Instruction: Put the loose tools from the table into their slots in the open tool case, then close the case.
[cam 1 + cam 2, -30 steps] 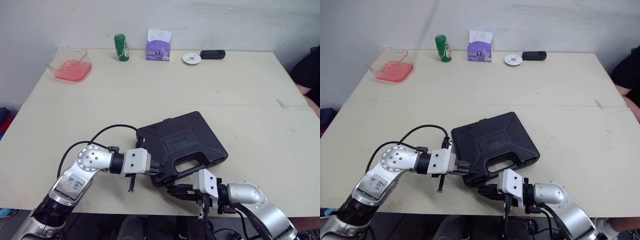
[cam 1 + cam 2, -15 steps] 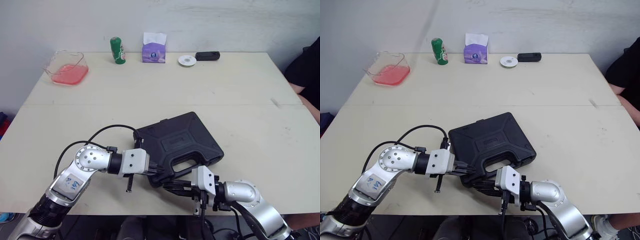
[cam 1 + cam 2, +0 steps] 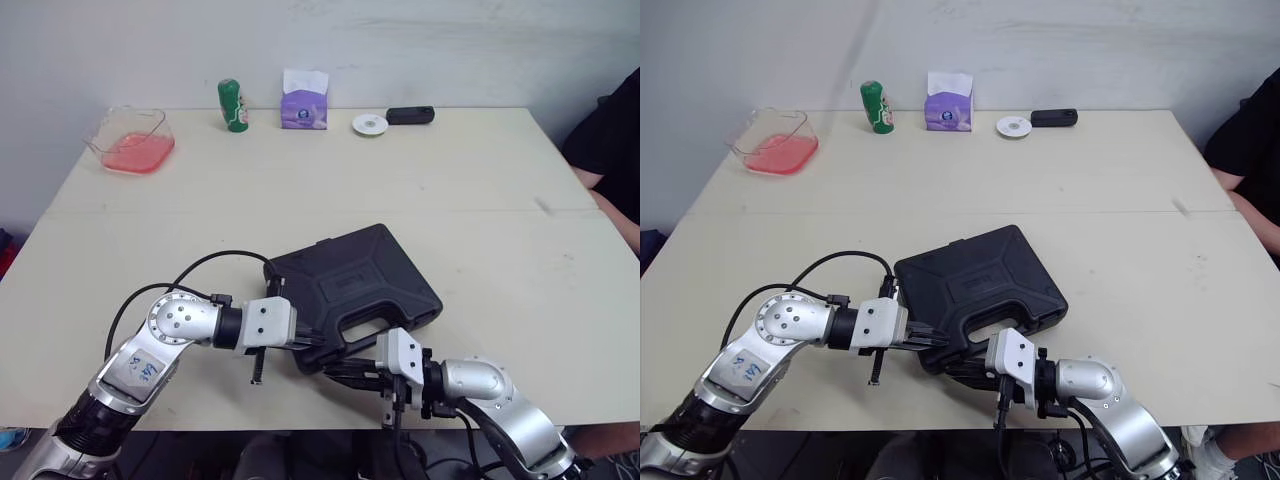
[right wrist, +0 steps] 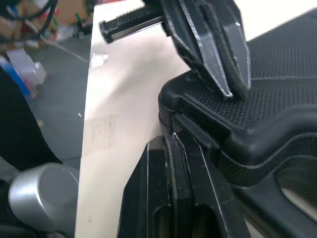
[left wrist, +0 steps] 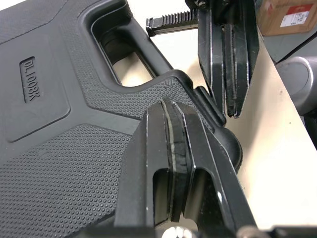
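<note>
The black tool case (image 3: pixel 355 285) lies flat on the worktop (image 3: pixel 420 190) near the front edge. Its lid is down and its handle (image 5: pixel 130 42) faces the robot, so I'd say the job is at its last step, fastening the case.

Both arms meet at the near corner of the case. The left pincer (image 5: pixel 171 106) has its fingers pressed tight together with nothing between them. Its tip rests on the pebbled lid just above the corner, probably to hold the lid down. The right pincer (image 4: pixel 173 141) is narrowed to a blade too, and also holds nothing. It points at the small latch (image 4: pixel 195 136) on the case's front edge, likely to nudge it home. The two tips are very close and almost cross.

Whether the latch has caught, I can't tell.

A pink tray (image 3: pixel 132 140), a green can (image 3: pixel 232 105) and a tissue box (image 3: pixel 305 100) stand well apart along the far edge.
</note>
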